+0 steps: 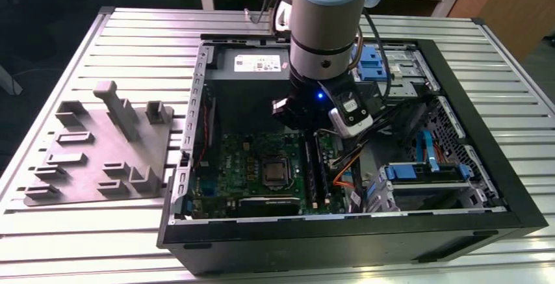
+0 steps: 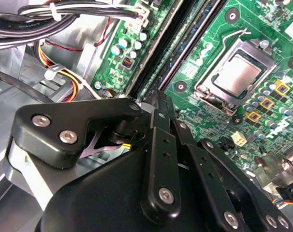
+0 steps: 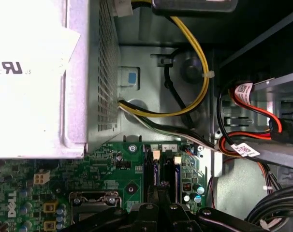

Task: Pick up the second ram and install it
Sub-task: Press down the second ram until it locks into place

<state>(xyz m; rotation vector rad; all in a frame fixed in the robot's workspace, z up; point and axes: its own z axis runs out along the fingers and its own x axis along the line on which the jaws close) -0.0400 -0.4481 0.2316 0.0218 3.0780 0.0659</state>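
- Gripper [image 2: 157, 99] lowered into the open computer case [image 1: 347, 235], right over the memory slots on the motherboard [image 2: 209, 34].
- Fingers [image 2: 162, 145] drawn tight together, with no gap visible at the tips.
- Cannot tell whether pinching an edge or merely pressing down.
- The second ram [image 2: 185, 50] directly beyond the fingertips: a dark blue-green strip lying along the black slots, seemingly already in a slot.
- Processor socket [image 2: 236, 75] off to one side of the fingers, apart.
- Judged far along: pick-up done, stick at the slots; full seating and latching unconfirmed.
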